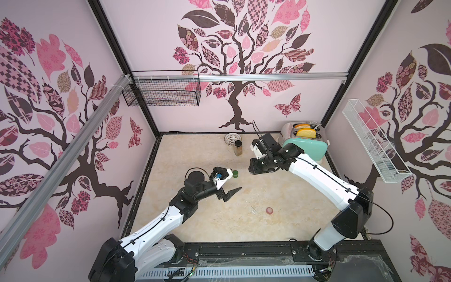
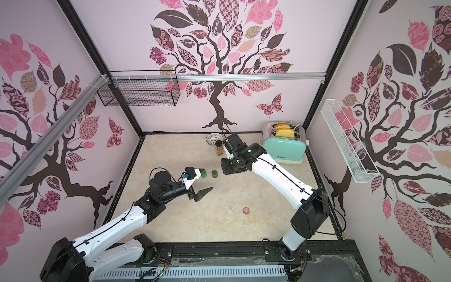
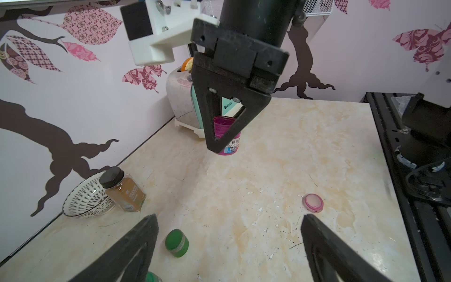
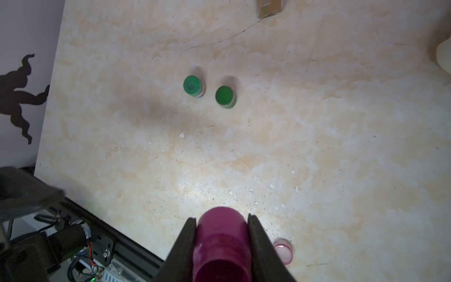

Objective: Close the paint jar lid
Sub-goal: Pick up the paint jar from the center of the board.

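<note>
The magenta paint jar point(image 4: 222, 244) is clamped between the right fingers point(image 4: 184, 246) above the middle of the table point(image 1: 207, 219), well left of the mint toaster point(image 1: 305, 146). In both top views the right wrist covers it completely, but its base is clear of the table. In the left wrist view it is held upright with its mouth open. Paint coats the inside, a printed label sits low on its wall, and one finger half hides it. Its pink lid point(image 1: 269, 210) lies hollow side up near the front, well apart from the jar, with bare table all round. The left fingers point(image 3: 131, 249) are spread wide and hold nothing. They are near a green jar point(image 4: 193, 86) and a second green jar point(image 4: 225, 95). A spice jar point(image 3: 124, 190) stands beside a bowl point(image 3: 83, 200) by the back wall.
</note>
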You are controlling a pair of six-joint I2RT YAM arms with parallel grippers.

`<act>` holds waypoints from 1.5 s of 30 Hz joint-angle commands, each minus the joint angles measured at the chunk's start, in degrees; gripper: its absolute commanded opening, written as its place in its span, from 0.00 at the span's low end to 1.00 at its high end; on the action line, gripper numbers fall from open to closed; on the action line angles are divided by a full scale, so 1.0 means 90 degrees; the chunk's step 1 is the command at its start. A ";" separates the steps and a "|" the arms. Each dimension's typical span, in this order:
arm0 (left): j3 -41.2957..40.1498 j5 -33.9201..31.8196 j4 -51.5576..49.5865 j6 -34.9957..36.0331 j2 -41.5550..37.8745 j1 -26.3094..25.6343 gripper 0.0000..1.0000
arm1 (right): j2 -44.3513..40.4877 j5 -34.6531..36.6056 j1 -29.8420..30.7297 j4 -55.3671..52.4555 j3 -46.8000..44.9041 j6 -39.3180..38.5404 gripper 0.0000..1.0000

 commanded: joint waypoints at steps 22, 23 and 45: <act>0.0022 0.0418 0.1732 -0.0120 0.1238 -0.0428 0.77 | 0.0385 -0.0376 0.0718 -0.0799 0.0816 0.0186 0.32; 0.0025 0.0401 0.1741 -0.0115 0.1266 -0.0422 0.76 | 0.0385 -0.0380 0.0733 -0.0796 0.0812 0.0195 0.32; 0.0073 0.0320 0.1709 -0.0080 0.1346 -0.0426 0.50 | 0.0453 -0.0482 0.0806 -0.0716 0.0855 0.0353 0.32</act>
